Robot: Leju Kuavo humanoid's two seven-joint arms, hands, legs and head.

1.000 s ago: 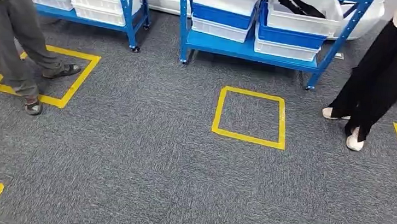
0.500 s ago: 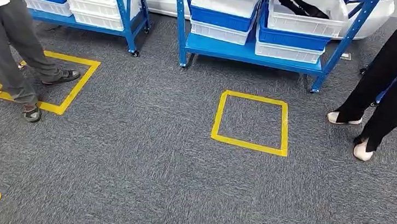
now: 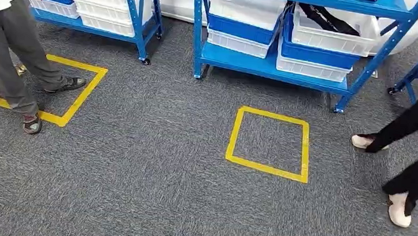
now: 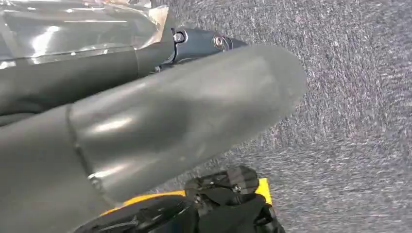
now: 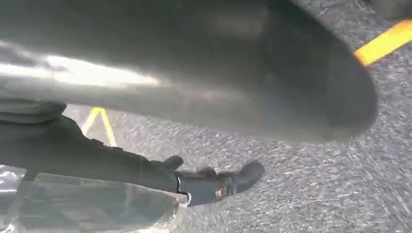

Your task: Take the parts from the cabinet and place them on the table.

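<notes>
1. The blue metal shelving rack [image 3: 270,63] stood on the grey carpet [image 3: 149,170], holding stacked white and blue plastic bins [image 3: 246,11]; one white bin held something black [image 3: 326,18], too dim to identify.
2. Just in front of the rack, a square of yellow tape [image 3: 270,141] was stuck to the carpet.
3. A second blue rack of bins [image 3: 108,1] stood beside the rack, across a narrow gap.
4. A person in grey trousers [image 3: 5,46] stood before that second rack, with one foot inside another yellow tape outline [image 3: 76,91].
5. On the rack's other side, a person in black trousers and pale shoes [image 3: 417,155] was mid-stride, close to the taped square.
6. The left hand [image 4: 160,116] was open and held nothing between thumb and dark fingers [image 4: 194,43].
7. The right hand [image 5: 194,73] was likewise open and empty, above the carpet.
</notes>
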